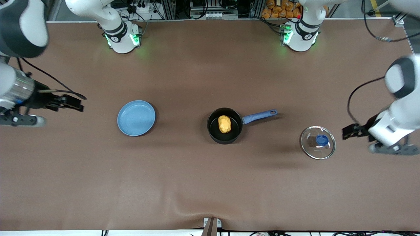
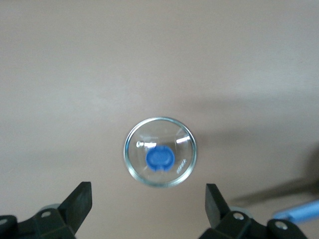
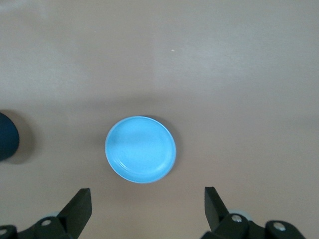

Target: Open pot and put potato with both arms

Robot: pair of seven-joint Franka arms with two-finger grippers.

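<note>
While the potato (image 1: 224,124) lies inside the uncovered pot (image 1: 225,126), the lid (image 1: 318,142) rests toward the left arm's end. Left gripper (image 2: 147,201) and right gripper (image 3: 147,204) hang wide open, empty; the right one is above the blue plate (image 1: 136,118).

A round blue plate (image 1: 136,118) (image 3: 140,149) lies flat and bare on the brown table cover (image 1: 197,183), below and just ahead of the right gripper (image 1: 76,104) (image 3: 148,204), toward the table's middle from it. The cover has a raised wrinkle (image 1: 210,209) at its edge nearest the front camera, well apart from that gripper. Orange lumps (image 1: 279,8) and cables (image 1: 144,8) sit past the table's top edge.
</note>
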